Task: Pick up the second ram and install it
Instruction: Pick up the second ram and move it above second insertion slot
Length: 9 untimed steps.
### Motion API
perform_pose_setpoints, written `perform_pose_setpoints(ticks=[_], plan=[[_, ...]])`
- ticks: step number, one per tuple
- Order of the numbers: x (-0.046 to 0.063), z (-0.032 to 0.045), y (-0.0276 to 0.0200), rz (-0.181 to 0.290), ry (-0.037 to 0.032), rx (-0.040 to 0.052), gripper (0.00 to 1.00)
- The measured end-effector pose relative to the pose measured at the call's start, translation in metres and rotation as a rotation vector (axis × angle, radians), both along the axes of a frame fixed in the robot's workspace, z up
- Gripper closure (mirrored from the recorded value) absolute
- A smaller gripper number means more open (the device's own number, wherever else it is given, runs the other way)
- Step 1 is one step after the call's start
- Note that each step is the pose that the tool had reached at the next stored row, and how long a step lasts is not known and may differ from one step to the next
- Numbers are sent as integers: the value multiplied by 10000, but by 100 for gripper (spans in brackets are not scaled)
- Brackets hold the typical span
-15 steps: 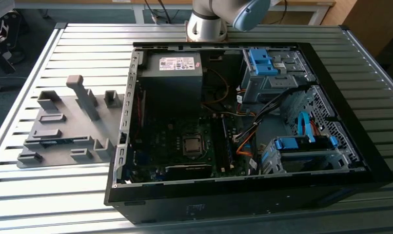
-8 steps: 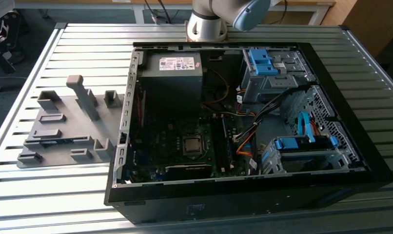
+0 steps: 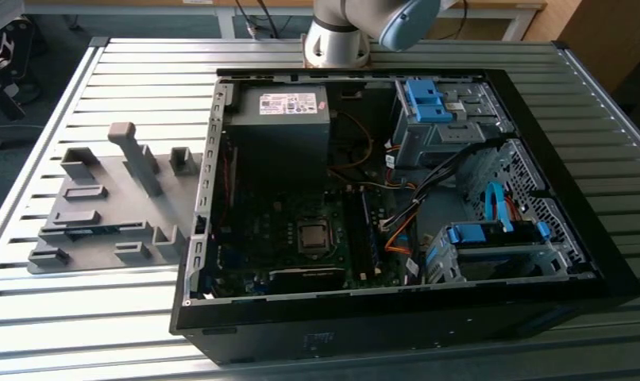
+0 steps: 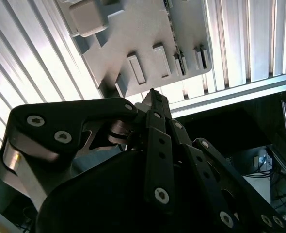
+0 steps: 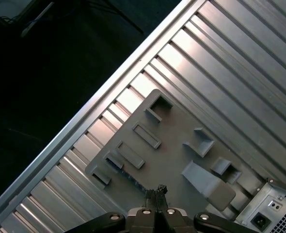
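The arm base (image 3: 336, 40) stands well apart from the grey holder plate (image 3: 108, 206), off toward the exterior view's right, with a pale blue joint cap (image 3: 405, 24) above it. In the first wrist view the pincer (image 5: 156, 190) hangs above that plate, its black fingers pressed together
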<state>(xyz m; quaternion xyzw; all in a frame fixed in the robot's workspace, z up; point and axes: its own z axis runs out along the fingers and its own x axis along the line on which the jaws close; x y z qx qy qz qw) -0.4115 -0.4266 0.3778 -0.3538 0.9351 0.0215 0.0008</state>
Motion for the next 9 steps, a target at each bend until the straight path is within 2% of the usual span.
perform_pose_setpoints(ticks=[9], plan=[[0, 0, 0, 341, 0, 0, 89]])
